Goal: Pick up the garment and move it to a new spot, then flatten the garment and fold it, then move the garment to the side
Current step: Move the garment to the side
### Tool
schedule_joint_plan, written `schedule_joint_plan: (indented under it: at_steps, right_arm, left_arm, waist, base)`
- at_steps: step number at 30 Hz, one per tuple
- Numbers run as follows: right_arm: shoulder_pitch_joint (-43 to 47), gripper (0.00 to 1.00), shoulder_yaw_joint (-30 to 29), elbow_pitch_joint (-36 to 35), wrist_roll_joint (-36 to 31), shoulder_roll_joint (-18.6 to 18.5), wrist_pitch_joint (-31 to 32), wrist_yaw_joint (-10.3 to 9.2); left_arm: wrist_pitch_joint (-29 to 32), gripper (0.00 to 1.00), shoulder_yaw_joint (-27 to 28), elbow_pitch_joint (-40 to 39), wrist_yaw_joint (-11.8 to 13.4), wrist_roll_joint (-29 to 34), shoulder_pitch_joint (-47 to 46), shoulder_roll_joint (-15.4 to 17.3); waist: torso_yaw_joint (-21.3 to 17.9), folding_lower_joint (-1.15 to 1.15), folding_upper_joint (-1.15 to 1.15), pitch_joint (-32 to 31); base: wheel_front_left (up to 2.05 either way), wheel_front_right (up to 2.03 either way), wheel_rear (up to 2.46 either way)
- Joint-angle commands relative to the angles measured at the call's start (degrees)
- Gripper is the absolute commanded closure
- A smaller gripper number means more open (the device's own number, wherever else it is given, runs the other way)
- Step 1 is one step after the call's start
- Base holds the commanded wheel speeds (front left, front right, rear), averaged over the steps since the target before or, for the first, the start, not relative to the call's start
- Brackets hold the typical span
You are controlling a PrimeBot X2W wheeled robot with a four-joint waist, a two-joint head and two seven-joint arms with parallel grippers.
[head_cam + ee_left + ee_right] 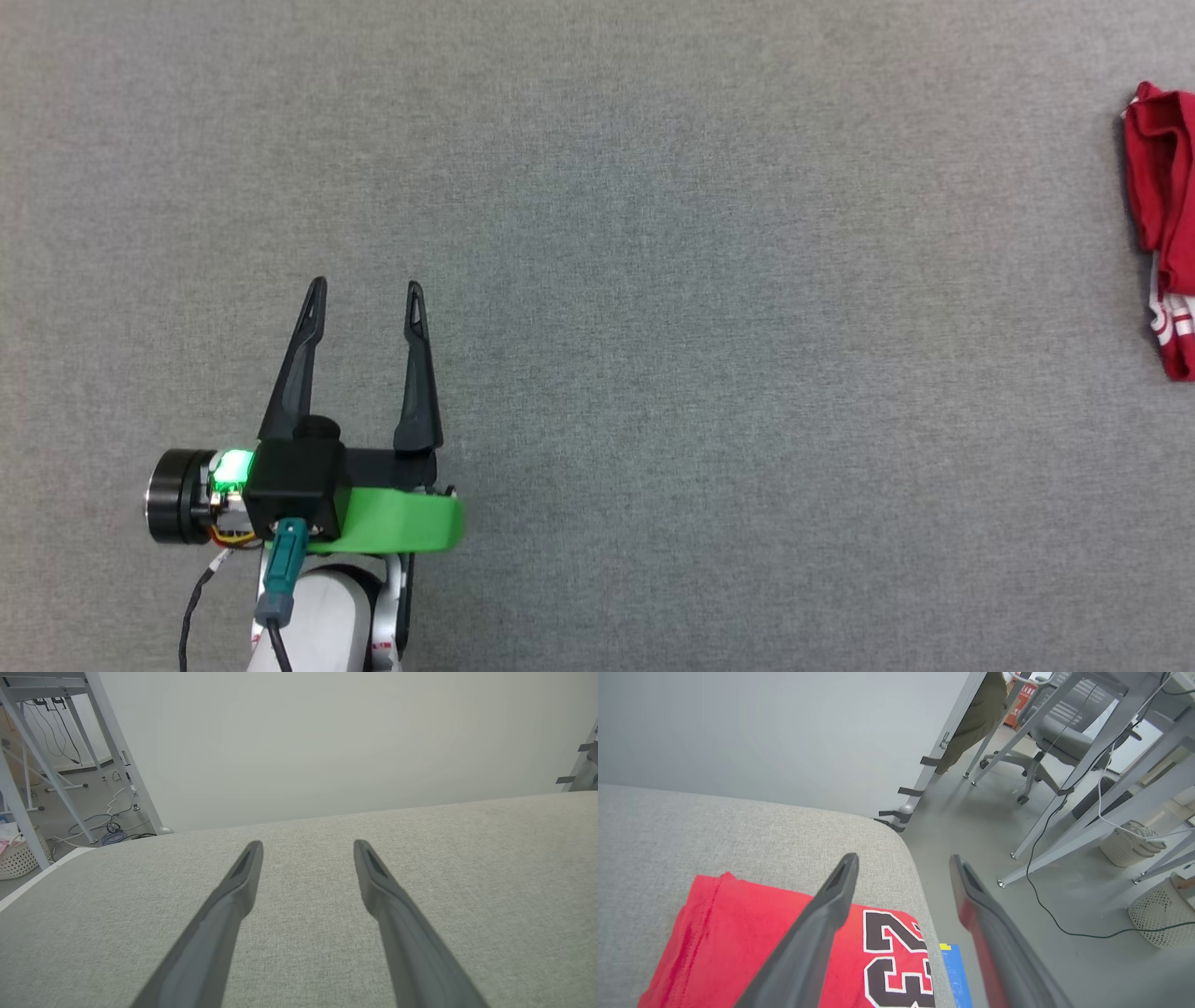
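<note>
The garment (1162,215) is a folded red jersey lying at the far right edge of the grey table, cut off by the head view's border. In the right wrist view the garment (738,947) lies flat by the table's rounded corner, its black white-edged "23" print facing up. My right gripper (903,863) hangs open above it, one finger over the red cloth, the other over the floor past the table edge. Nothing sits between its fingers. My left gripper (366,291) stands open over bare table at the lower left, far from the garment; the left wrist view shows the left gripper (308,847) holding nothing.
The grey cloth-covered table (653,280) spreads wide between the left gripper and the garment. Past its right edge lies floor with white desk legs (1064,812), an office chair (1045,742), cables and woven baskets (1157,914). A blue sheet (955,970) lies beside the table.
</note>
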Motion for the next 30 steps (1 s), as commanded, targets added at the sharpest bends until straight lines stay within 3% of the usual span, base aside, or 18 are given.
schedule_joint_plan:
  at_steps: [1,5,10,14,20,30]
  right_arm:
    - [0.7,0.0,-1.5,-0.8,-1.2,1.1,-2.6,-0.04]
    - [1.8,0.0,-8.1,-5.2,-3.9,5.9,-4.9,-0.04]
    - [8.3,0.0,-18.4,-21.5,-11.7,14.8,-5.0,-0.04]
    - [15.8,0.0,-23.0,-34.0,-15.4,22.8,-5.0,-0.04]
    - [24.8,0.0,-22.1,-44.8,-18.8,30.8,-5.0,-0.04]
    - [36.3,0.0,-19.6,-47.0,-20.0,38.3,-5.0,-0.04]
  left_arm:
    - [-0.3,0.0,0.4,0.0,0.4,-0.2,0.9,0.4]
    - [-0.3,0.0,1.2,0.1,0.5,-0.4,2.6,0.5]
    - [-0.3,0.0,1.7,0.7,0.2,-0.6,3.9,0.4]
    - [-0.3,0.0,1.8,1.3,-0.2,-0.6,4.3,0.2]
    - [-0.3,0.0,2.2,2.1,-0.8,-0.7,4.6,0.0]
    - [-0.3,0.0,2.7,3.6,-1.9,-1.1,6.0,-0.7]
  waist:
    - [0.0,0.0,0.0,-3.8]
    - [0.1,0.0,0.0,-5.8]
    - [0.8,0.0,0.0,-7.6]
    - [2.2,0.0,0.0,-9.2]
    - [3.9,0.0,0.0,-10.9]
    - [6.1,0.0,0.0,-13.9]
  base:
    - [0.0,0.0,0.0]
    - [0.0,0.0,0.0]
    - [0.0,0.0,0.0]
    - [0.0,0.0,0.0]
    - [0.0,0.0,0.0]
    - [0.0,0.0,0.0]
